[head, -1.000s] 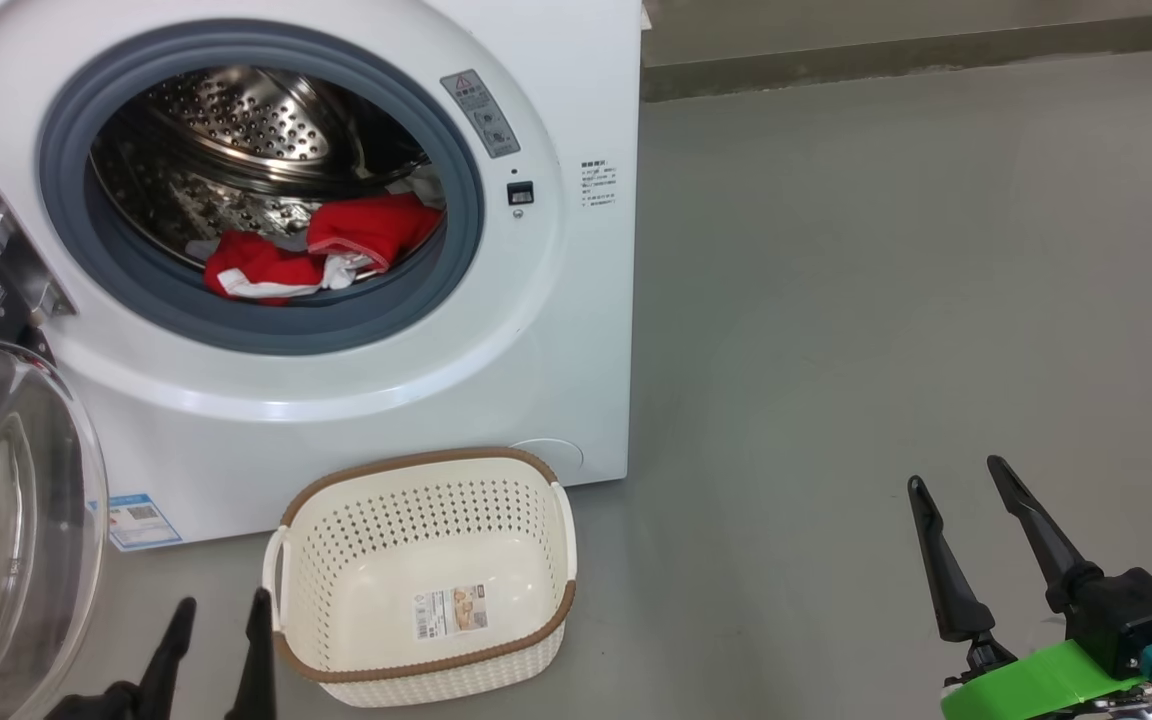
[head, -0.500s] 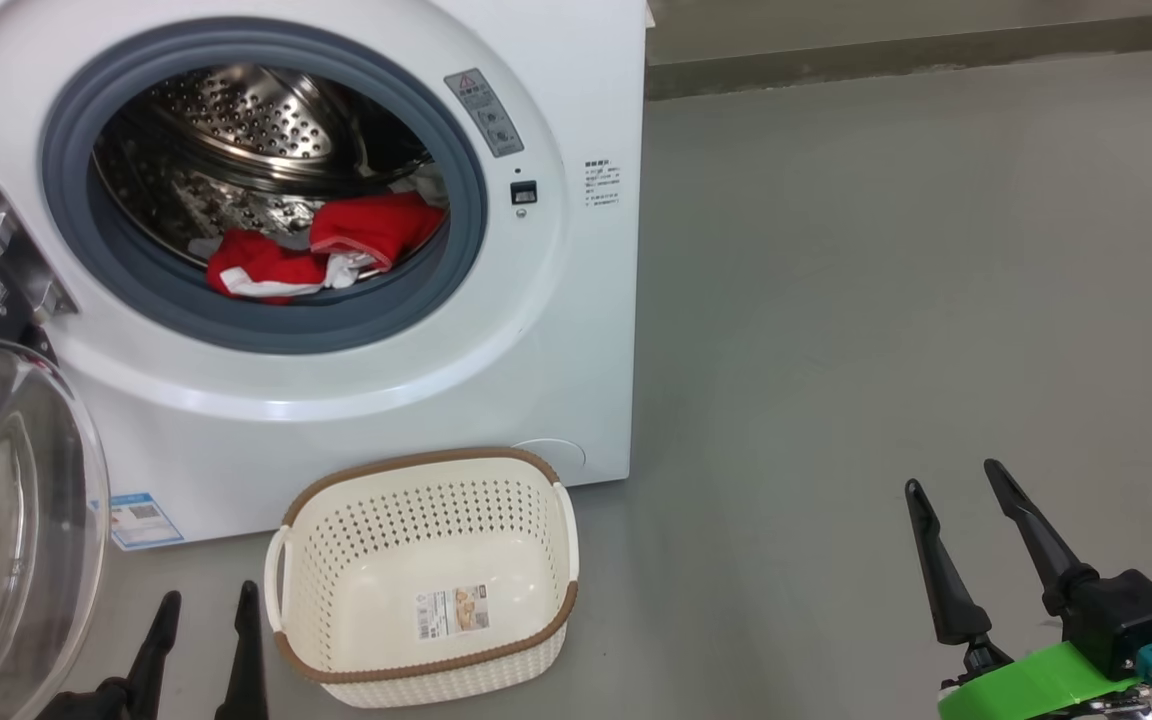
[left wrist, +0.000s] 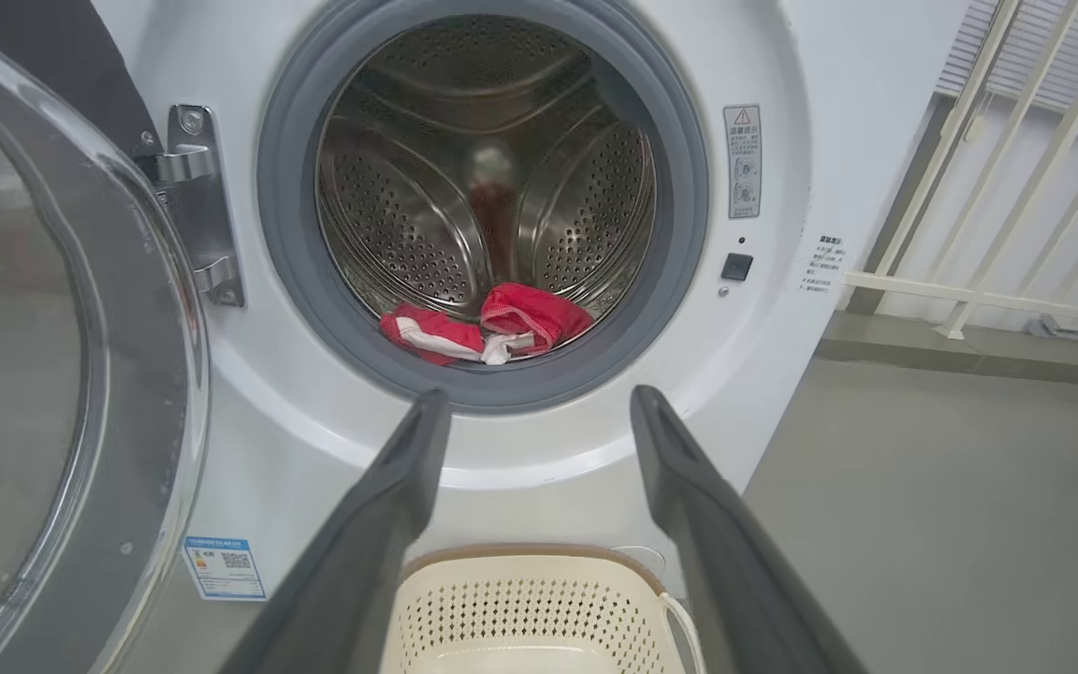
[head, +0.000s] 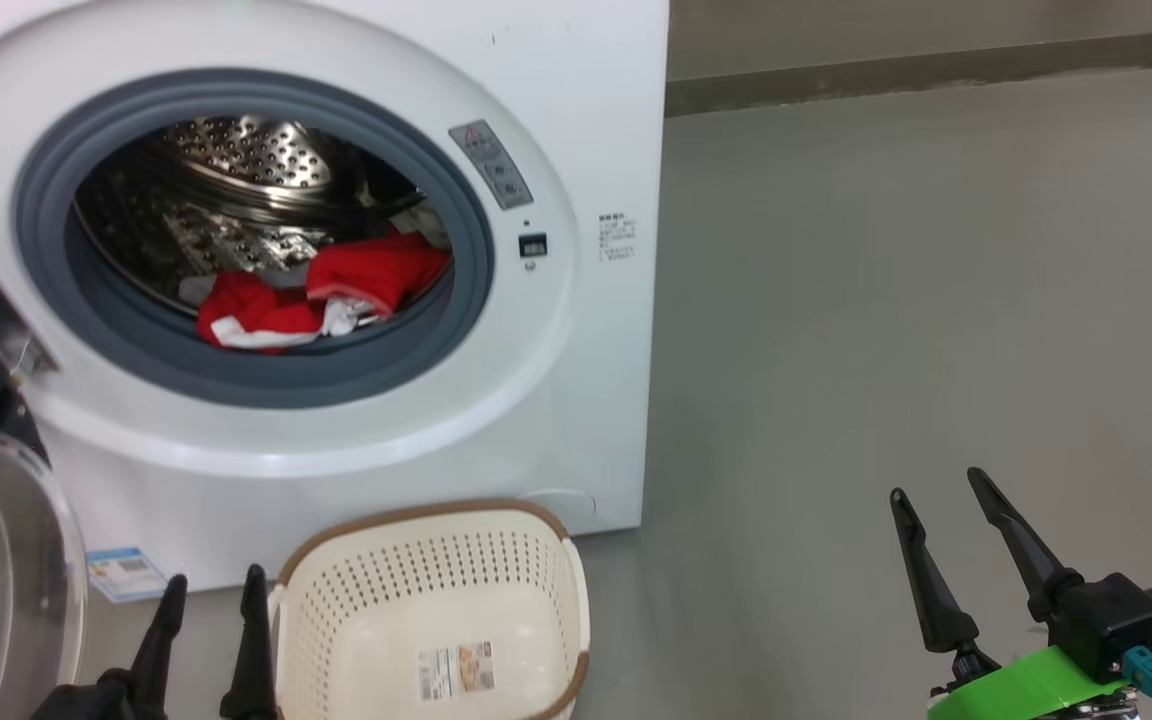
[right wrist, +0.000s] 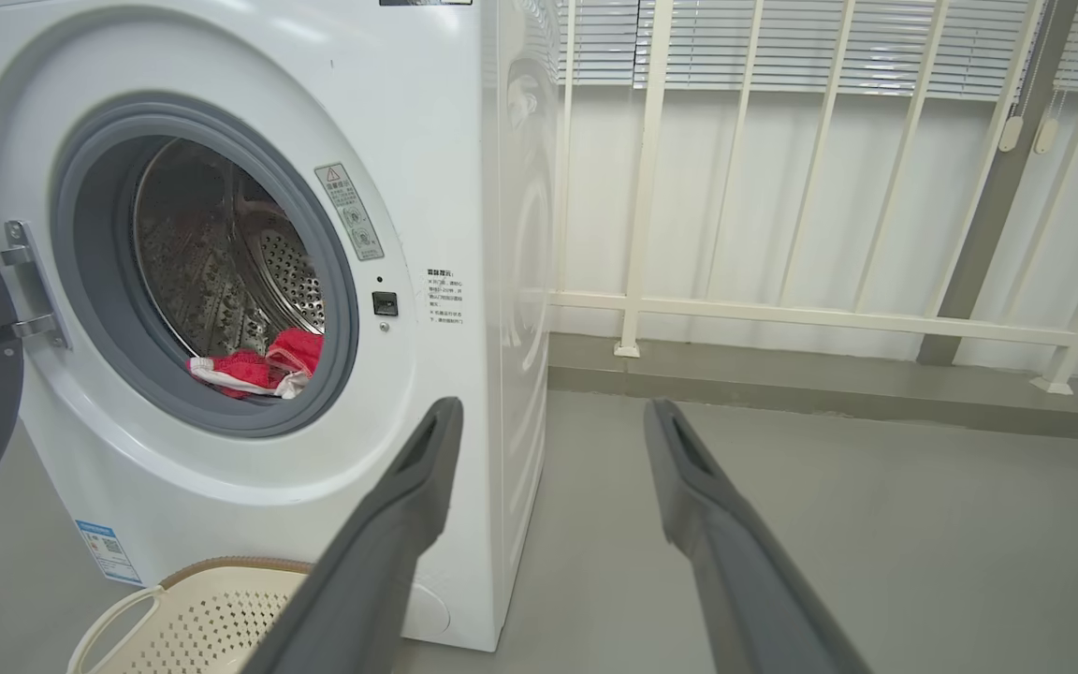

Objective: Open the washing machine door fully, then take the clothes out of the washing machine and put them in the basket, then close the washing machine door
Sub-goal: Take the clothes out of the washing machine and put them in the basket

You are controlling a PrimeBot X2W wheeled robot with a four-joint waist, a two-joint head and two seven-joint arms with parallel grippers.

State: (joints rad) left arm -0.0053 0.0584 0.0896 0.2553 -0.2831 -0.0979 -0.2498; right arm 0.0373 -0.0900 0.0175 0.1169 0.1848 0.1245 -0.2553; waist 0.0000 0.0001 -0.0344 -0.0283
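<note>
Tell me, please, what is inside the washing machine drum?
Red clothes with white trim lie low at the front of the steel drum, just behind the grey gasket. Anything beneath them is hidden.

Perforated steel drum [left wrist: 427,215]; plastic basket [head: 376,610]

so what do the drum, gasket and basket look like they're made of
Drum: shiny perforated metal, probably stainless steel; it mirrors light. Gasket: matte grey, likely rubber. Basket: cream plastic by its look, glossy with moulded holes; brown woven-look rim.
</note>
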